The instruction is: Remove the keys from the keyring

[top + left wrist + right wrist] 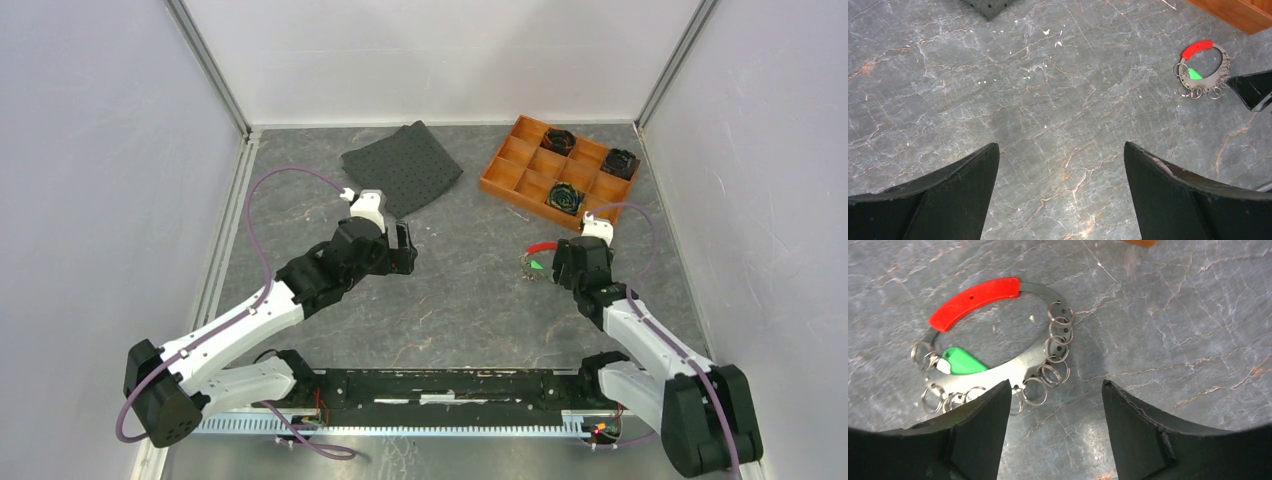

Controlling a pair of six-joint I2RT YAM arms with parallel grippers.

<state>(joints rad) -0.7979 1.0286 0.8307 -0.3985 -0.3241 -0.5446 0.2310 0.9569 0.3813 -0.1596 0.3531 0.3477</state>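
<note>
Keyring (1040, 289) lies flat on the bench (450, 310), right of centre, just beside the right claw's tips.

Left to right:
- Left claw (1060, 147): fingers spread wide, nothing between them, only bare bench below. Well apart from the keyring.
- Dark perforated mat (405, 170): flat at the back, just beyond the left claw.
- Keyring detail: grey metal loop with small split rings (1060, 332) hung along its right and lower arc. Red key (975, 300) is a curved red piece sitting along the upper-left arc. Green key (965, 364) lies inside the loop at lower left, on one of the small rings. Both are on the loop.
- Right claw (1056, 385): fingers parted, gripping nothing. In the wrist view its left finger (983, 425) covers part of the lower arc and some split rings; cannot tell if it touches.
- Orange compartment tray (527, 152): back right, just behind the keyring. Dark rolled-up pieces (558, 140) sit in three of its compartments.
</note>
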